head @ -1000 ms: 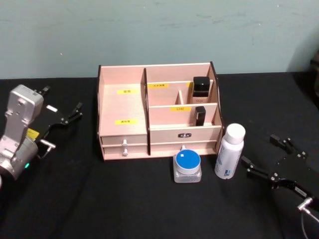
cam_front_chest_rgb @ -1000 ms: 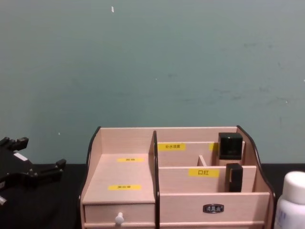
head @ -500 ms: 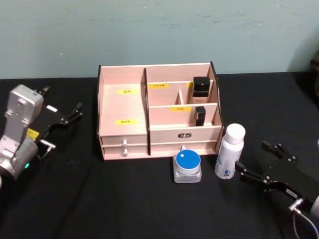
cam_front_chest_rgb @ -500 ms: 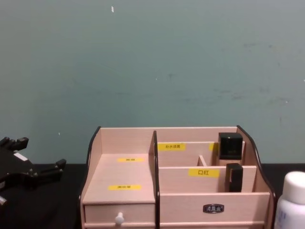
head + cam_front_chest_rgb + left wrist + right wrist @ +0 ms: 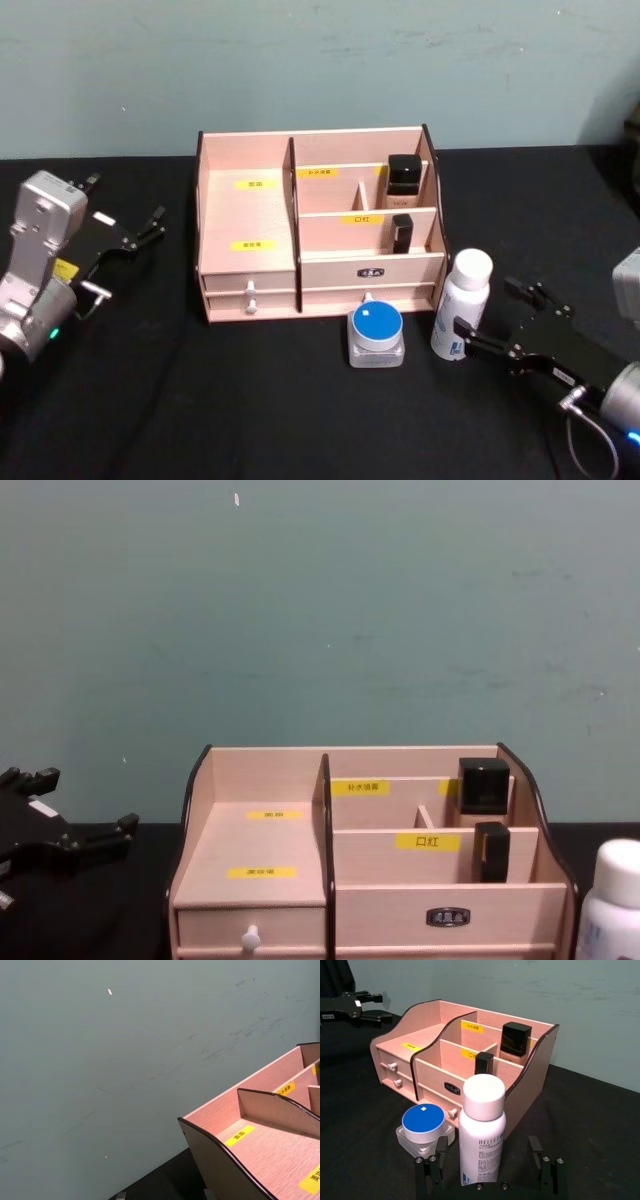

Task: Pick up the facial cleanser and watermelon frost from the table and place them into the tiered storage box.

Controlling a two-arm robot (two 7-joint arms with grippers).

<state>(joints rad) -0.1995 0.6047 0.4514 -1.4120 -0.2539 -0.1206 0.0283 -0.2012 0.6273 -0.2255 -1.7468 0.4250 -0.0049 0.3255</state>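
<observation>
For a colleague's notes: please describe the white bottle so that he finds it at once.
Find the tiered storage box. The white bottle stands upright off its front right corner, before the open right gripper. It is taller than the blue-lidded jar beside it, with a white cap.

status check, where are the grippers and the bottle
Right gripper open, fingers either side of white bottle, not gripping. Left gripper open, idle left of tiered storage box. Blue-lidded jar close beside bottle, near one finger.

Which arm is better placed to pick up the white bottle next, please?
Right. The right gripper is open and facing the white bottle at close range, while the left gripper sits away on the far side of the tiered storage box.
</observation>
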